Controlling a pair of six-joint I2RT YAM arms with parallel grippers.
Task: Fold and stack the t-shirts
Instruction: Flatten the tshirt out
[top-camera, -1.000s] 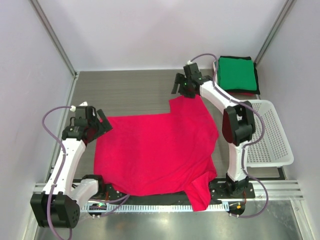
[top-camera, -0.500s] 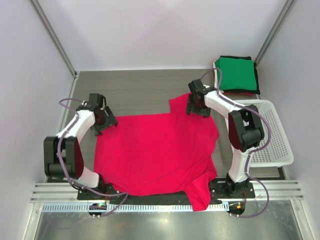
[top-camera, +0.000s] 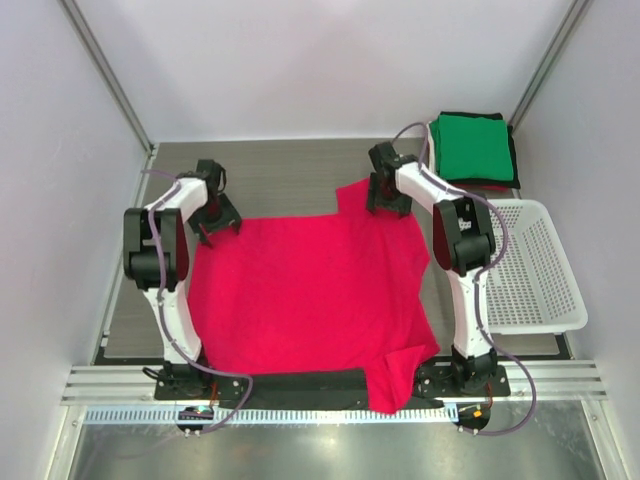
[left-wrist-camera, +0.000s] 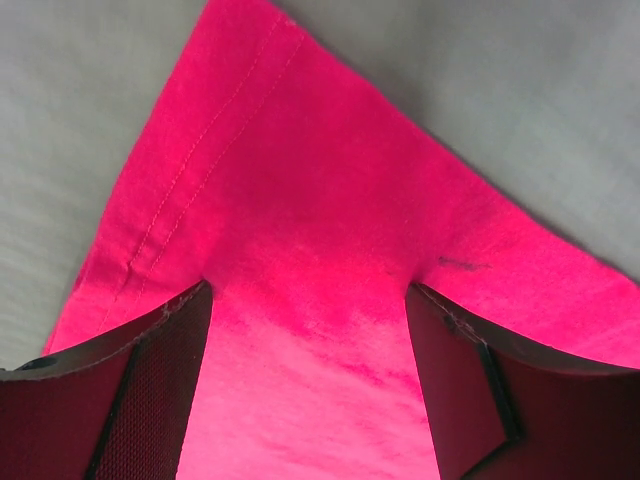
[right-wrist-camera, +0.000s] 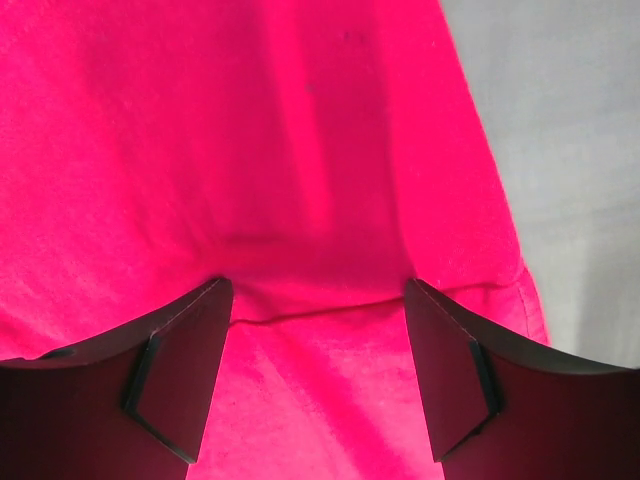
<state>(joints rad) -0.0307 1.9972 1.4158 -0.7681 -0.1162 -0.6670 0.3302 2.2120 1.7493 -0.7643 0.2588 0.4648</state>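
Note:
A bright red-pink t-shirt (top-camera: 310, 295) lies spread flat on the grey table (top-camera: 280, 175), one sleeve hanging over the near edge. My left gripper (top-camera: 215, 215) is down at its far left corner, and my right gripper (top-camera: 386, 196) is at its far right corner. In the left wrist view the left gripper (left-wrist-camera: 310, 300) stands open, the hemmed corner of the shirt (left-wrist-camera: 300, 190) lying flat between its fingers (left-wrist-camera: 165, 345). The right gripper (right-wrist-camera: 318, 295) is also open over the cloth (right-wrist-camera: 250, 130), a small crease running between its fingers (right-wrist-camera: 450, 350).
A stack of folded t-shirts, green on top (top-camera: 472, 147) with black and red edges below, sits at the far right corner. A white mesh basket (top-camera: 540, 265) stands along the right side. A metal rail (top-camera: 560, 380) runs along the near edge.
Both arms have come down. The left gripper went from the shirt's left edge to its far left corner, and the right gripper came down onto the far right corner. Both stayed open.

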